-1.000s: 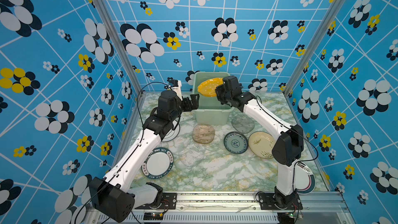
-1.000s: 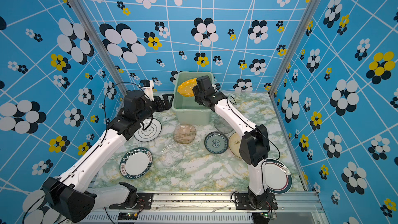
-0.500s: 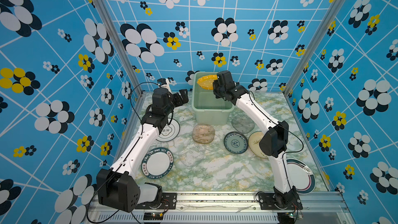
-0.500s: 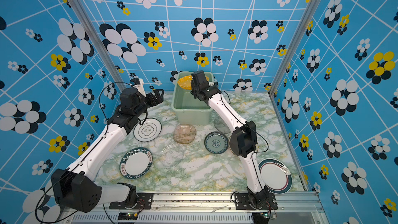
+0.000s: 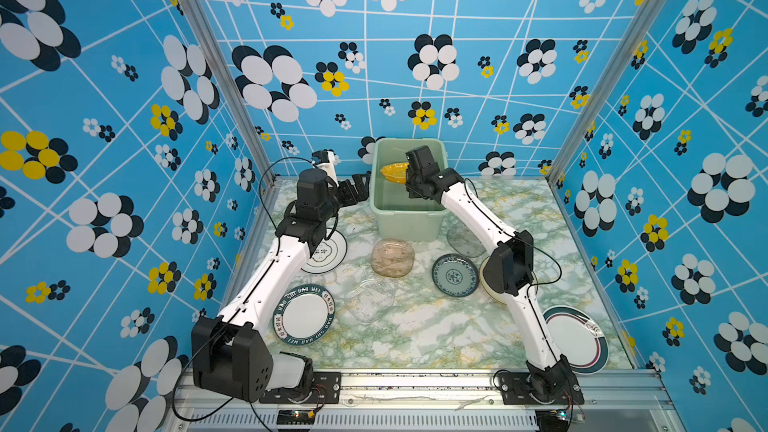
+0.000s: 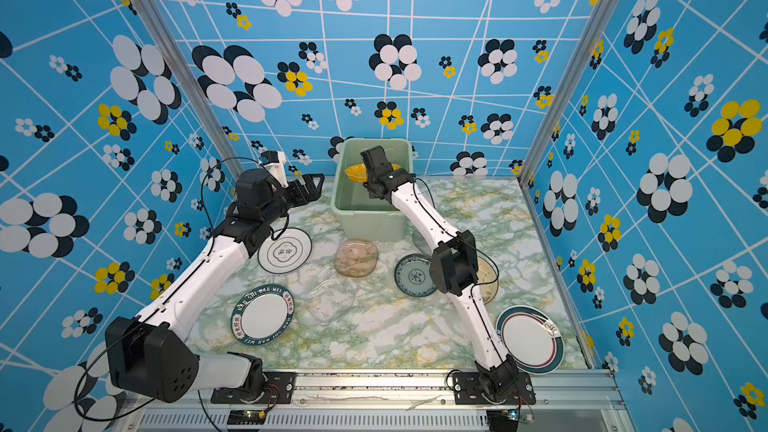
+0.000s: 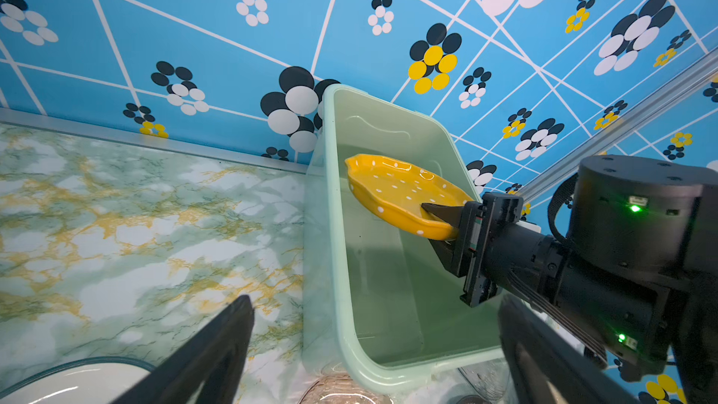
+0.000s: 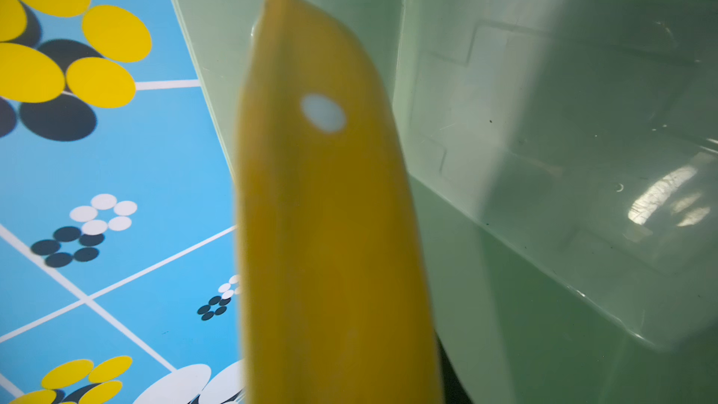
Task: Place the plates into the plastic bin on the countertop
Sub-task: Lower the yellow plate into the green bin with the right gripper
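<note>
Yellow plate: the dotted, scalloped yellow plate point(image 7: 400, 192) hangs tilted inside the mouth of the bin point(image 7: 334, 266), toward its far end. As far as the left wrist view shows, it is clear of the floor.
Bin: pale green, it stands at the back of the bench point(image 5: 415, 338). Its floor is bare and no plate rests in it.
Done: judged from this, the first delivery is nearly made, but nothing is set down yet.
Left for this plate: lowering and release.
Left on the bench: eight plates by my count.
- Left side: motif plate point(image 5: 328, 249) and lettered plate point(image 5: 304, 314).
- Middle: brown glass plate point(image 5: 392, 258), clear glass plate point(image 5: 370, 299) and blue-patterned plate point(image 5: 455, 275).
- Partly under the right arm: grey glass plate point(image 5: 461, 238) and cream plate point(image 6: 486, 280).
- Near right corner: striped-rim plate point(image 5: 577, 338).
Plate against tool: the right tool point(image 7: 435, 225) pinches the plate's near rim, one finger on the upper face and one beneath. The jaws are drawn close on the rim, and the plate juts out past the tips, away from the arm.
Left tool: the left tool point(image 5: 356, 188) has its jaws spread wide and holds nothing. It hovers just beside the bin's left wall, above the bench.
</note>
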Robot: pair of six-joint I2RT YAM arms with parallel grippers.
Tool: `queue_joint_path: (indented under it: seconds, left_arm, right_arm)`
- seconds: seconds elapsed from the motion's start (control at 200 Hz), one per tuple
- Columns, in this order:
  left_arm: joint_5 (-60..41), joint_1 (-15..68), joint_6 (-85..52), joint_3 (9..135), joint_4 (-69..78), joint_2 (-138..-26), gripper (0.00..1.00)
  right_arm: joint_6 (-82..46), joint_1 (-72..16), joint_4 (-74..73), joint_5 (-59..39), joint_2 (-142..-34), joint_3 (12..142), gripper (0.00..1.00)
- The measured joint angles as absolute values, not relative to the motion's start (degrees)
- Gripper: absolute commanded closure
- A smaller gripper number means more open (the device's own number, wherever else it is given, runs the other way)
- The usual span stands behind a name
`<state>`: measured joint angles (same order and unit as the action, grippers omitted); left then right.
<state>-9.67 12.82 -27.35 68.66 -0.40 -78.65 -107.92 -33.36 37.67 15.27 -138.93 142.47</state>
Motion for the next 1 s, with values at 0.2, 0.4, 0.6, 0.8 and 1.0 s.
queue_joint_path:
  seconds: [0.2, 0.4, 0.6, 0.8, 1.0]
  left_arm:
    - [-10.3, 12.8, -27.4, 68.6, -0.4, -78.8, 0.01]
    - [-10.3, 12.8, -27.4, 68.6, -0.4, -78.7, 0.01]
    - [-10.3, 12.8, -27.4, 67.4, -0.6, -78.2, 0.01]
    - [-10.3, 12.8, -26.9, 66.0, -1.7, -77.8, 0.01]
    - [-10.3, 12.6, -26.8, 66.0, -2.0, -77.8, 0.01]
  right_arm:
    - [-110.4, -33.6, 38.5, 16.5, -142.5, 147.5, 0.94]
    - [-113.4, -33.7, 38.2, 18.2, -145.0, 149.2, 0.92]
    - [-115.4, -34.0, 36.5, 19.7, -147.3, 149.6, 0.93]
    - [-116.0, -34.0, 36.2, 20.0, -150.0, 149.8, 0.92]
    - [-116.0, -34.1, 36.0, 20.2, -151.3, 149.8, 0.92]
